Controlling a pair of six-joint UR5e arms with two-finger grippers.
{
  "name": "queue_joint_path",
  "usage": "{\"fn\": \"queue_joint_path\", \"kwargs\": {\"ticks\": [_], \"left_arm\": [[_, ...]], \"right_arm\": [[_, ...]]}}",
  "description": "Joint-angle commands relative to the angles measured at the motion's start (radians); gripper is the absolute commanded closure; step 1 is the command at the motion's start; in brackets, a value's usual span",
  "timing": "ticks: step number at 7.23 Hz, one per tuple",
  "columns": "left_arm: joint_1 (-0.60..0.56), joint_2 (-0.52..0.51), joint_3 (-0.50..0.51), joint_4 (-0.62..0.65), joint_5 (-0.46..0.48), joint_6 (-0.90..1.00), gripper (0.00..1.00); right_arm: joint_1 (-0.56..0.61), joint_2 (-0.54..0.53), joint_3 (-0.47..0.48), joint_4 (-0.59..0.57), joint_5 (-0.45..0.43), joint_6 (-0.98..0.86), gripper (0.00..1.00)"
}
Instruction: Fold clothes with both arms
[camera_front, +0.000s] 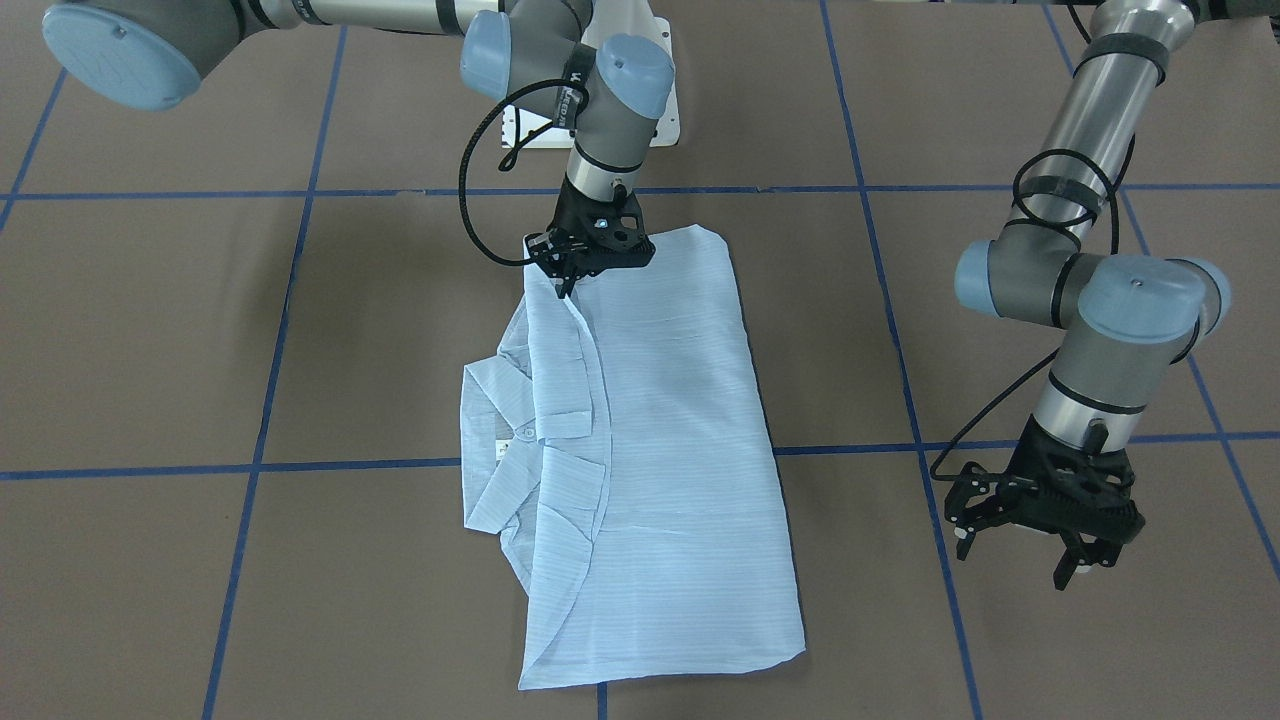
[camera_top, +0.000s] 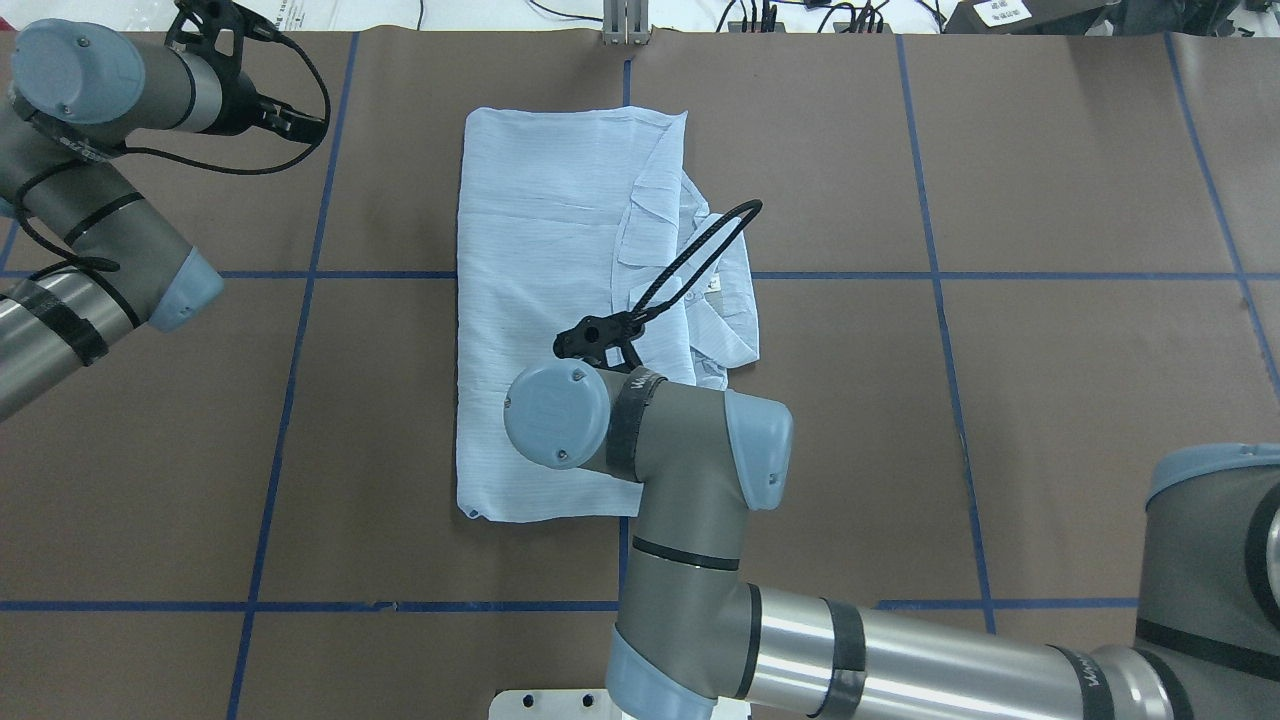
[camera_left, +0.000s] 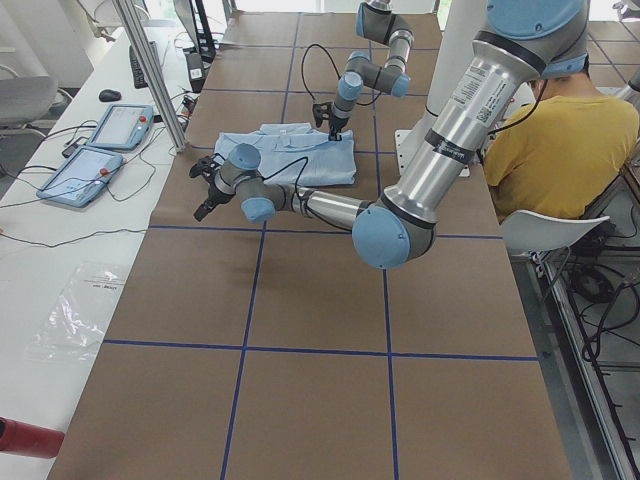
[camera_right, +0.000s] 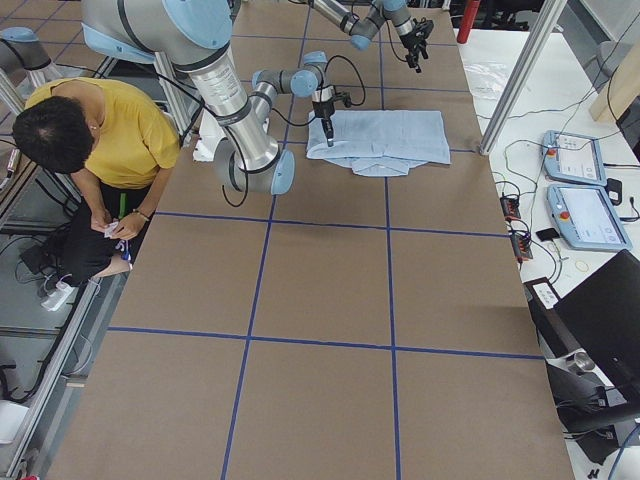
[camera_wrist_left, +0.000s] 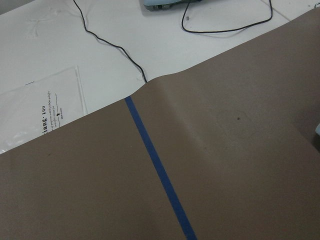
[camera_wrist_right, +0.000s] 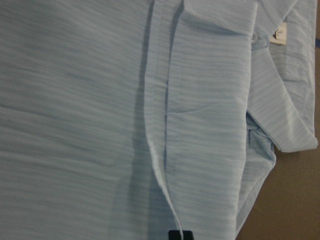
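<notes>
Shirt (camera_front: 660, 450) pinched along one folded front edge by right claw (camera_front: 567, 285), black fingers drawn narrow, one dark fingertip (camera_wrist_right: 180, 235) right at that raised seam in the wrist view. Laid otherwise flat as a long rectangle in the middle of the worktop (camera_front: 150, 330), across a line of blue tape (camera_front: 200, 468), collar (camera_front: 487, 410) jutting from one long side. Brown paper covering underneath, matte, faintly creased, ruled into big squares by the tape. Beyond its far edge, a white worktop (camera_left: 40, 260) with two touch pendants (camera_left: 120, 125) and a clear printed plastic bag (camera_wrist_left: 35, 110). Beside the robot's base, a seated person (camera_left: 585, 150) in a yellow top.

Right arm (camera_front: 620, 100) reaching out from the base, wrist turned straight down over the end of the shirt nearest the robot. Left arm (camera_front: 1110, 300) bent at the elbow off to the side, left claw (camera_front: 1015, 560) hanging spread wide above bare paper, gripping nothing, well apart from the cloth.

Thin pale-blue fabric, finely striped, wrinkled in long soft ridges, slightly sheer at the layered edges. Small white button (camera_front: 527, 432) at the neck, small pale label (camera_wrist_right: 279, 34) inside the collar. Grey and silver arm tubes, light-blue joint caps, black claws of open-framed plastic.
</notes>
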Motion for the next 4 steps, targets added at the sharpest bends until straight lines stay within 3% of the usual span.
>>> {"fn": "queue_joint_path", "kwargs": {"ticks": [1, 2, 3, 4], "left_arm": [[0.001, 0.002, 0.000, -0.010, 0.000, -0.003, 0.00], [0.003, 0.016, -0.003, -0.011, 0.000, -0.003, 0.00], [0.003, 0.018, -0.005, -0.016, 0.000, -0.003, 0.00], [0.004, 0.018, -0.005, -0.016, 0.000, -0.003, 0.00]], "right_arm": [[0.032, -0.197, 0.224, 0.001, 0.002, 0.000, 1.00], [0.038, -0.257, 0.257, 0.008, -0.003, 0.018, 0.83], [0.040, -0.279, 0.257, 0.013, -0.006, 0.054, 0.29], [0.038, -0.283, 0.256, 0.014, -0.006, 0.109, 0.00]]}}
